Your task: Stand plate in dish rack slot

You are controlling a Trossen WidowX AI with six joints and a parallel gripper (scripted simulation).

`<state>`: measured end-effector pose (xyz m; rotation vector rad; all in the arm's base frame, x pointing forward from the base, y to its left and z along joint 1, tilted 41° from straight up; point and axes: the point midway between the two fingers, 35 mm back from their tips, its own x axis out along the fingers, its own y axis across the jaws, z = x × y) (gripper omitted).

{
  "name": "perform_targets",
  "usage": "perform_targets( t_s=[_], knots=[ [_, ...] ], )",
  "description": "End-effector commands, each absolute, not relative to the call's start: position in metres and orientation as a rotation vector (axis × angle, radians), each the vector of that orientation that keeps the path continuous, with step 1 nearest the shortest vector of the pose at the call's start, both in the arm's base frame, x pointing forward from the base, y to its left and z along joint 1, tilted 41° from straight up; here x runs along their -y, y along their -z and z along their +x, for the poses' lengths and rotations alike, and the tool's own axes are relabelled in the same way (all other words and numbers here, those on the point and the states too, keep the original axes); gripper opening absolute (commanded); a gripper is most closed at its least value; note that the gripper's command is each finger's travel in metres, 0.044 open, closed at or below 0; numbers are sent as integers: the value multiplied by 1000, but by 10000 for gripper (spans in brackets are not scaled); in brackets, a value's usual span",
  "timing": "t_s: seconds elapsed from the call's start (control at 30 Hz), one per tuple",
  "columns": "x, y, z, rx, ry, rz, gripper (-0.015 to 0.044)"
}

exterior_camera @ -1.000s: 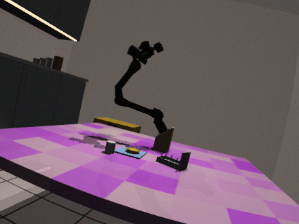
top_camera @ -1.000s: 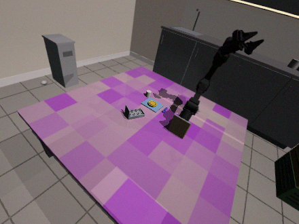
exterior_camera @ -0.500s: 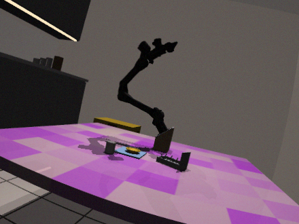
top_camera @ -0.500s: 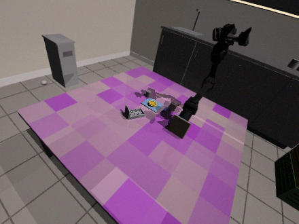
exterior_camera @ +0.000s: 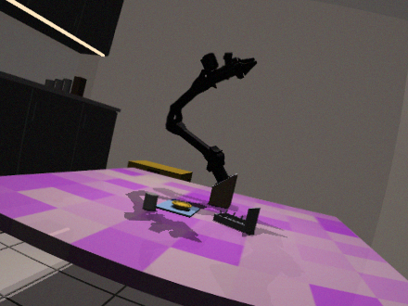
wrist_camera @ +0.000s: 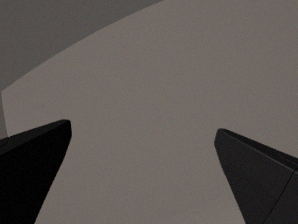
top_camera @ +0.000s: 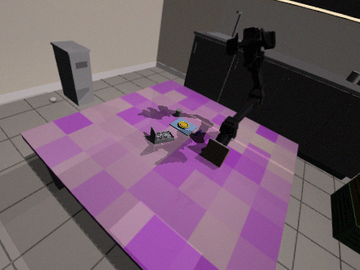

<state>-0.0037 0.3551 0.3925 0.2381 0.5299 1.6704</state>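
The yellow plate (top_camera: 183, 123) (exterior_camera: 181, 204) lies flat on a blue mat (top_camera: 189, 130) (exterior_camera: 165, 207) near the middle of the purple checkered table (top_camera: 123, 196) (exterior_camera: 93, 227). The dark dish rack (top_camera: 164, 136) (exterior_camera: 234, 219) stands on the table beside the mat, empty. My gripper (top_camera: 231, 44) (exterior_camera: 251, 62) (wrist_camera: 145, 132) is open and empty, raised high above the table on the stretched arm, far from the plate and the rack. In the wrist view, only the two dark fingertips and a grey wall show.
A small grey cup (top_camera: 178, 112) (exterior_camera: 149, 202) stands by the mat. A dark upright panel (top_camera: 215, 152) (exterior_camera: 223, 191) stands at the arm's base. A dark counter (top_camera: 307, 102) runs behind the table. A grey cabinet (top_camera: 74, 71) stands on the floor, and a yellow box (exterior_camera: 159, 169) lies beyond the table.
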Motion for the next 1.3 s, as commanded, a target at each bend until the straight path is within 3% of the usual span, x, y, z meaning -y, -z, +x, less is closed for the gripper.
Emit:
perform_targets(
  t_s=[0.0, 0.53, 1.27],
  knots=[
    [-364, -361, 30, -579, -1521, 184, 400],
    [-350, -264, 156, -715, -999, 17, 400],
    [-247, -168, 273, -898, -436, -127, 400]
  ],
)
